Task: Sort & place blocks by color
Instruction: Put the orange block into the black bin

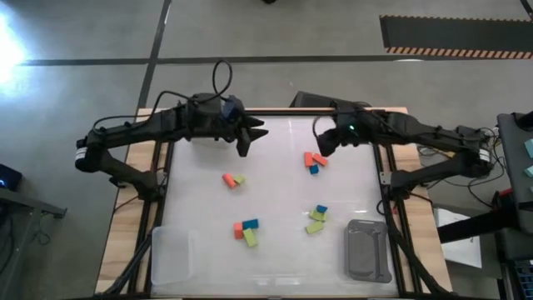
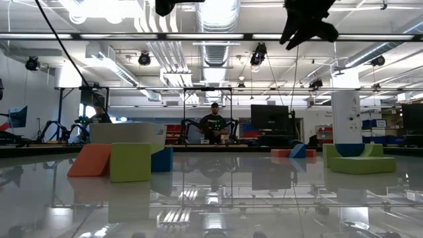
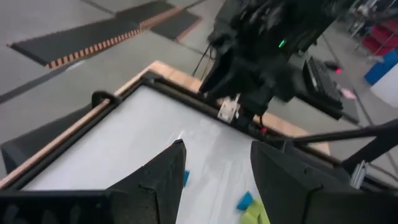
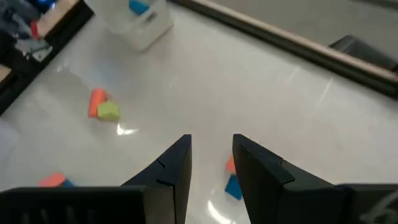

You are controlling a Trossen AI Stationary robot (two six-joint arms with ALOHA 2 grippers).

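Fingers of both grippers stand parted and empty above the white surface point(image 1: 275, 192): the left gripper point(image 1: 250, 133) at upper centre-left of the high view, the right gripper point(image 1: 323, 143) just above an orange-and-blue cluster of blocks point(image 1: 314, 162). Other blocks lie scattered mid-frame. No legible writing shows.

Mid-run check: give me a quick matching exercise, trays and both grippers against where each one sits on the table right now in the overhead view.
Things:
1. Grey plastic tray
2. Clear plastic tray
3. Left gripper
4. Right gripper

Places:
A. Above the orange-red and blue block cluster, fingers open
B. Near corner on the right arm's side
C. Far edge, left arm's side, fingers open, nothing held
D. Near corner on the left arm's side

Pairs: 1-B, 2-D, 3-C, 4-A
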